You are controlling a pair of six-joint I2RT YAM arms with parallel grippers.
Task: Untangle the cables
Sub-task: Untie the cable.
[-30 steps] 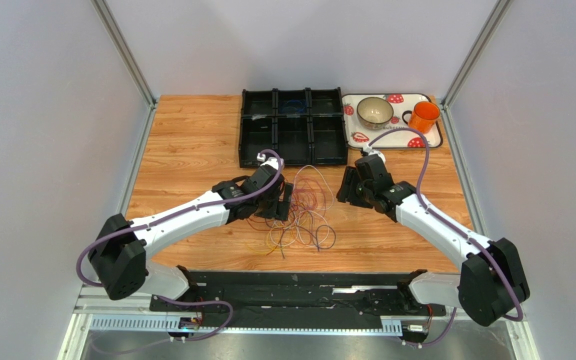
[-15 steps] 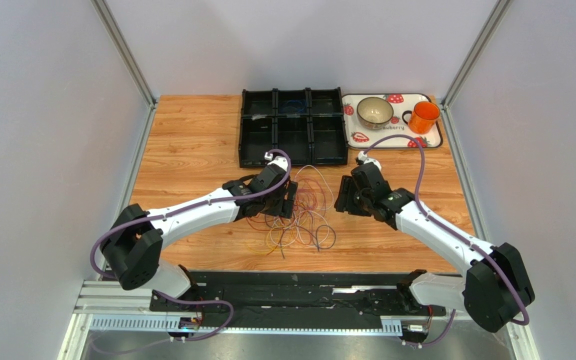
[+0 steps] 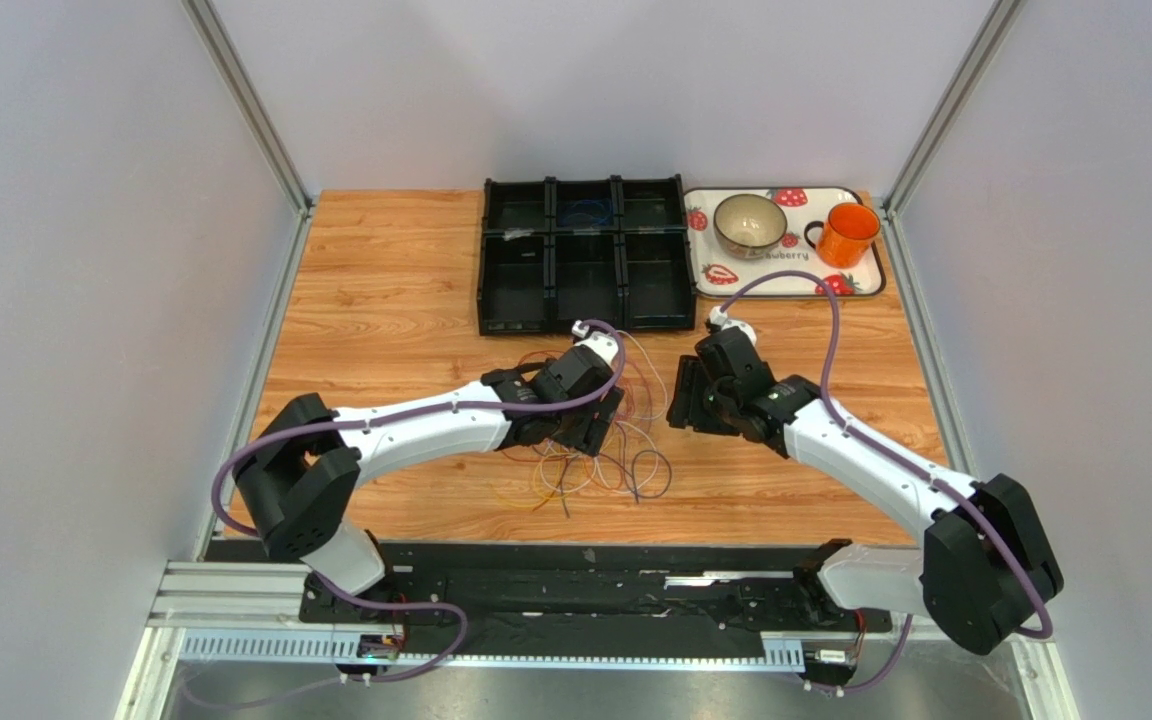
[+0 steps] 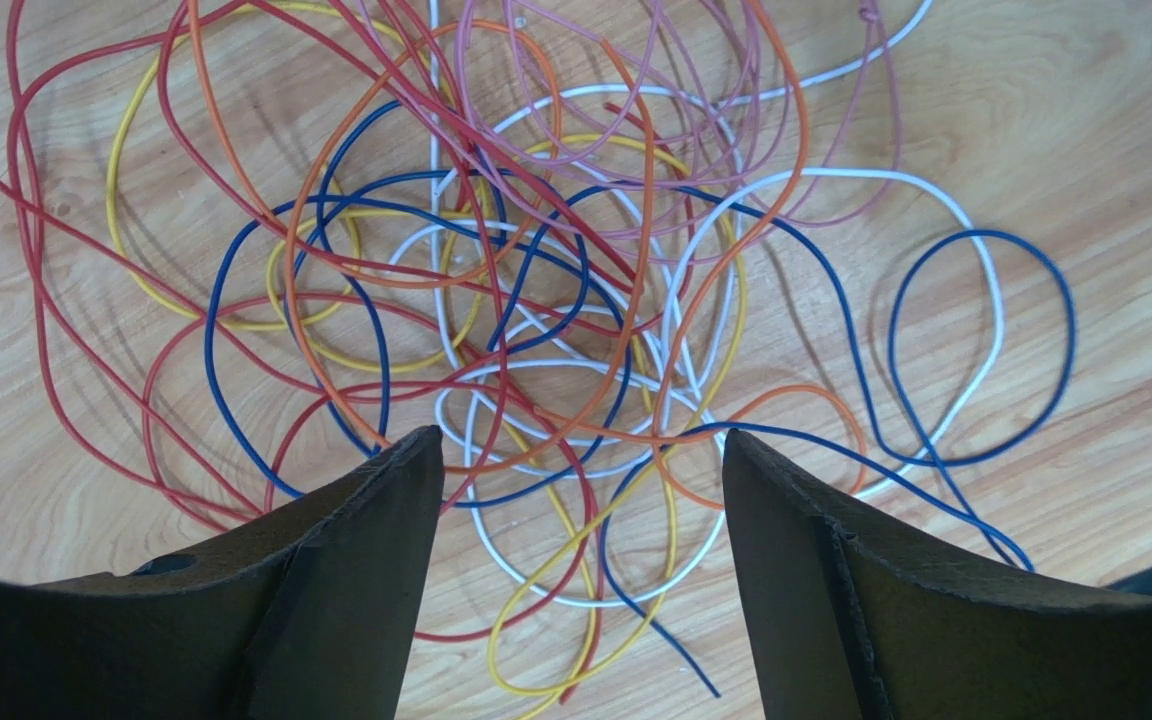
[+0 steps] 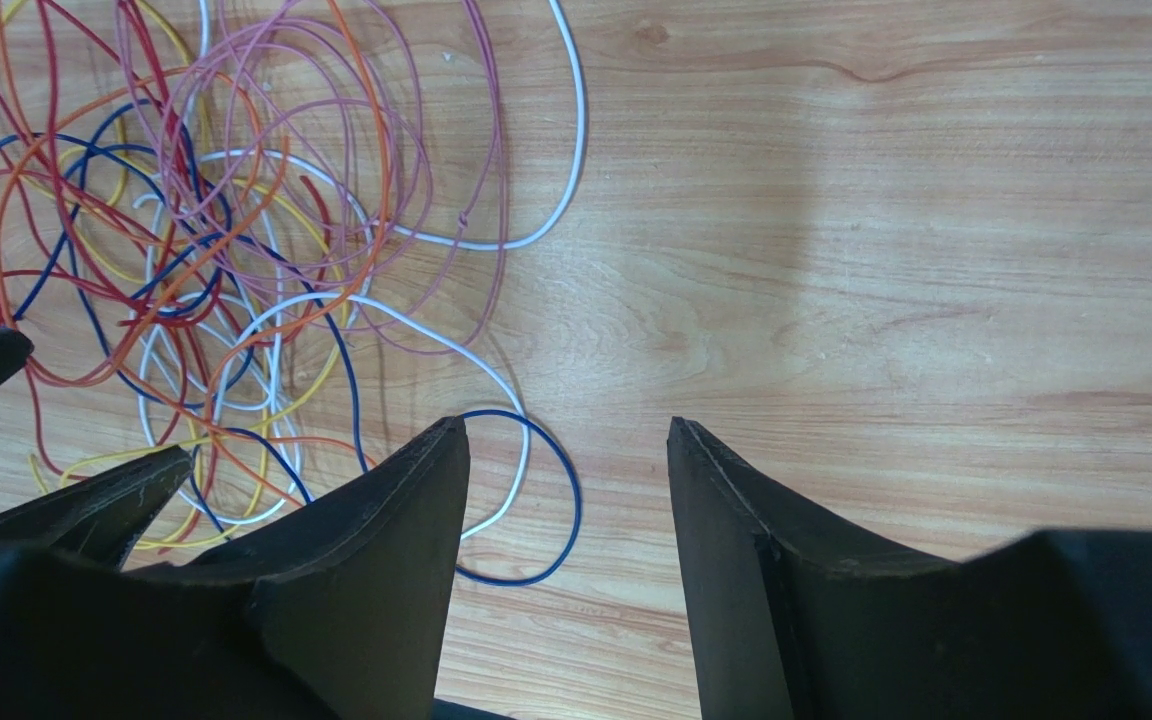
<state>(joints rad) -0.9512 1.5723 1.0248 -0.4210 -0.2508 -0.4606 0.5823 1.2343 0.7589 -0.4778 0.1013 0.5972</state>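
Note:
The cables [image 3: 624, 462] lie in one tangled heap of red, orange, yellow, blue, white and pink loops on the wooden table. My left gripper [image 3: 599, 423] hangs over the heap. In the left wrist view its jaws [image 4: 579, 438] stand open above crossing strands [image 4: 597, 285], with nothing gripped. My right gripper [image 3: 686, 399] sits just right of the heap, open and empty [image 5: 567, 425]. In the right wrist view the heap [image 5: 207, 255] spreads to the upper left, and a blue loop [image 5: 578, 503] curls beside the right gripper's left finger. The left gripper's fingertips [image 5: 102, 495] show at that view's left edge.
A black compartment tray [image 3: 585, 230] stands behind the heap. To its right a strawberry-patterned tray [image 3: 871, 279] carries a bowl [image 3: 751, 225] and an orange mug [image 3: 847, 233]. Grey walls close in both sides.
My left arm has swung right, over the middle of the heap, and its jaws have narrowed a little. The right gripper has edged slightly left, toward the cables.

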